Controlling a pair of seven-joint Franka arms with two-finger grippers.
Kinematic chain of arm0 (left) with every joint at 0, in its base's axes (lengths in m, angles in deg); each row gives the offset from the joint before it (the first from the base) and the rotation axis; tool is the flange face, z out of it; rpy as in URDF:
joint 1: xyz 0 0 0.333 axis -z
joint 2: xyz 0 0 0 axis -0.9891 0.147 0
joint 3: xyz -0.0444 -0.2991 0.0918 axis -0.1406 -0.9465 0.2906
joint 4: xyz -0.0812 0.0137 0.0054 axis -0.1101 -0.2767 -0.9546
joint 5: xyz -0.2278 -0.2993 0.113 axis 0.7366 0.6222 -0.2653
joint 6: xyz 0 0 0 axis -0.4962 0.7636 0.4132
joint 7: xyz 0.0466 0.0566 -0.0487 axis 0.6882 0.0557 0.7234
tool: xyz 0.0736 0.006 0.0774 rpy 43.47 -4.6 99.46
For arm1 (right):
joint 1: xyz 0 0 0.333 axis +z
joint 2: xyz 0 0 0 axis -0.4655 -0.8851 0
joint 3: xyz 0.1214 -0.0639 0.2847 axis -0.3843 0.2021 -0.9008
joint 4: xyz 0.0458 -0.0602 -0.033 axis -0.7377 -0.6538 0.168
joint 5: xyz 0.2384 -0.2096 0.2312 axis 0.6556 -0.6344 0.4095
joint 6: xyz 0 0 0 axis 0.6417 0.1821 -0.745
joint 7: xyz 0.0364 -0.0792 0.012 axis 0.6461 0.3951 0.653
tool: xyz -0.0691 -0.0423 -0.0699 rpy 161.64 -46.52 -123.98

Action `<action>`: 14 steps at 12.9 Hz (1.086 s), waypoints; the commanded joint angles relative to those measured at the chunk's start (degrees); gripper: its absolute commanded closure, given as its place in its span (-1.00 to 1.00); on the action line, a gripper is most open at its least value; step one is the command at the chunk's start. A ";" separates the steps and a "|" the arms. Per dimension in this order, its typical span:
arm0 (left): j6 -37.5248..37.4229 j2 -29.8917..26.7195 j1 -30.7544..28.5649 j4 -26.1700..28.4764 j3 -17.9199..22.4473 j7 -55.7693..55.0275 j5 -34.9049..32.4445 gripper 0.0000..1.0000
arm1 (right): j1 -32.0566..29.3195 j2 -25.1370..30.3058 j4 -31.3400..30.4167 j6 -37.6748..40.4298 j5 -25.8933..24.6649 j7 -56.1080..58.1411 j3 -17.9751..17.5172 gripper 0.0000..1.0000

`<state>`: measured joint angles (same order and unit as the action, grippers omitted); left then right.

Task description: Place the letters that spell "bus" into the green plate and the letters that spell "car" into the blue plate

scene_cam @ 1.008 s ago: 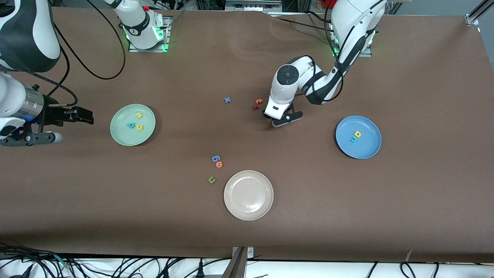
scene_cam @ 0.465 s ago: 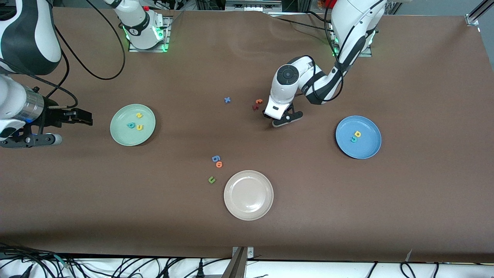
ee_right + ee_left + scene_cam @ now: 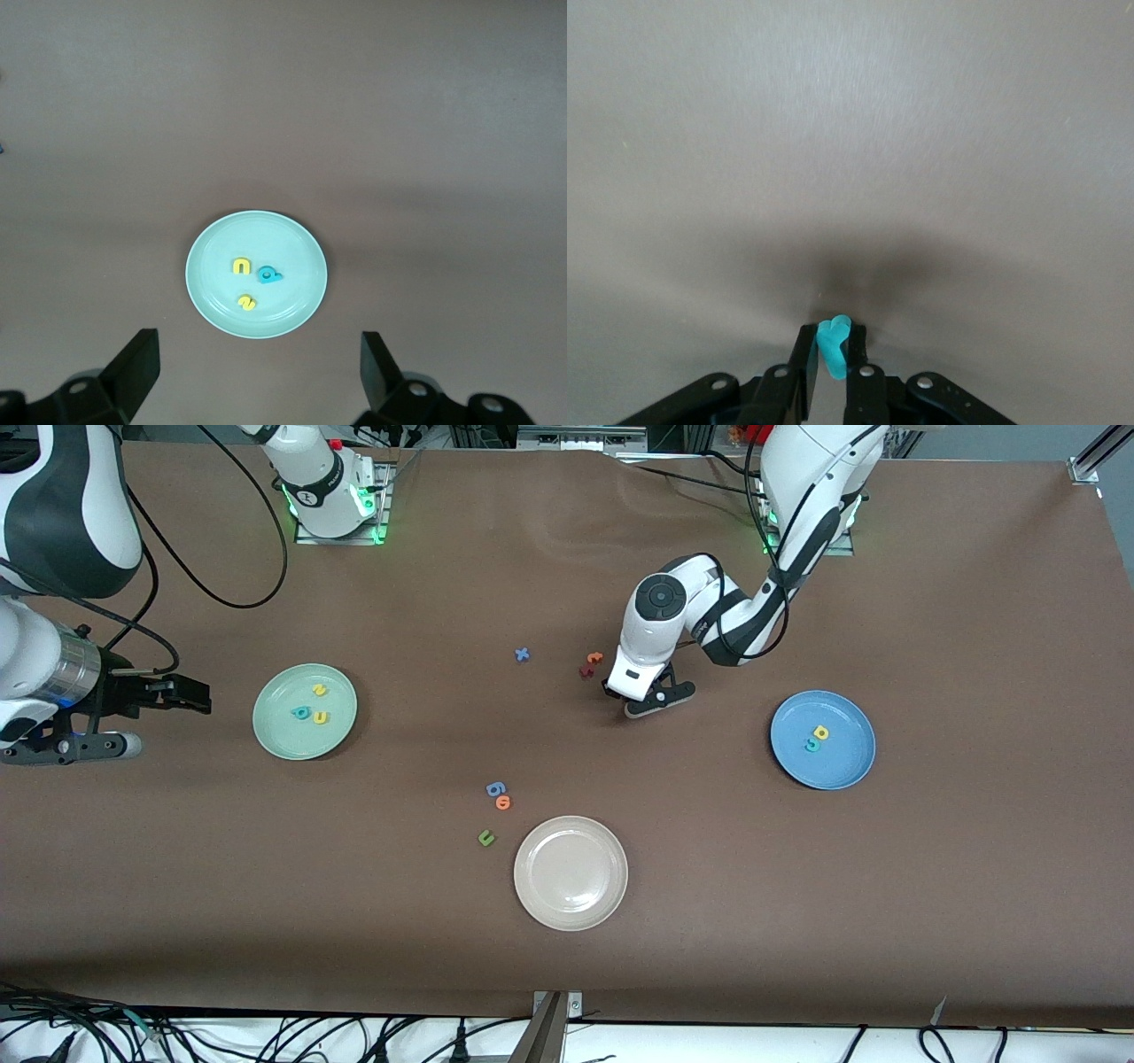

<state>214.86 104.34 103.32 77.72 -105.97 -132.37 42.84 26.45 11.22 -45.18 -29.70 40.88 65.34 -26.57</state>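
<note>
The green plate lies toward the right arm's end and holds a yellow s, a teal b and a yellow u. On the blue plate, toward the left arm's end, lie a yellow a and a teal c. My left gripper is low over the table between the plates, beside an orange t. It is shut on a small teal letter; its shape is hidden. My right gripper hangs open and empty beside the green plate.
A cream plate sits nearer the front camera, in the middle. Beside it lie a green u, an orange o and a blue g. A dark red letter lies by the orange t, a blue x beside them.
My right arm has drifted slightly away from the green plate toward its end of the table. The left gripper and all letters stay where they were.
</note>
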 commanded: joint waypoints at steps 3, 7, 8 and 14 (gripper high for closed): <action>-18.37 0.49 -2.16 -11.83 0.37 5.03 -1.58 1.00 | -0.73 0.01 0.01 -1.08 -0.87 -0.63 -1.03 -1.00; -32.37 0.23 -9.36 -18.35 0.37 18.73 -1.49 1.00 | -0.73 0.01 0.01 -1.87 -0.87 -0.63 -1.03 -0.99; -33.52 0.32 -11.38 -19.31 0.46 22.51 -1.75 0.98 | -0.73 0.01 0.01 -1.87 -0.87 -0.63 -1.03 -1.00; -37.22 0.40 -27.37 -19.85 0.90 53.87 -2.46 0.97 | -0.73 0.01 0.01 -1.79 -0.78 -0.63 -1.03 -1.00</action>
<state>179.70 104.34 79.43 58.92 -104.14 -86.86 41.98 26.43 11.15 -45.18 -31.31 40.88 65.34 -26.70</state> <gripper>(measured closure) 0.824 0.000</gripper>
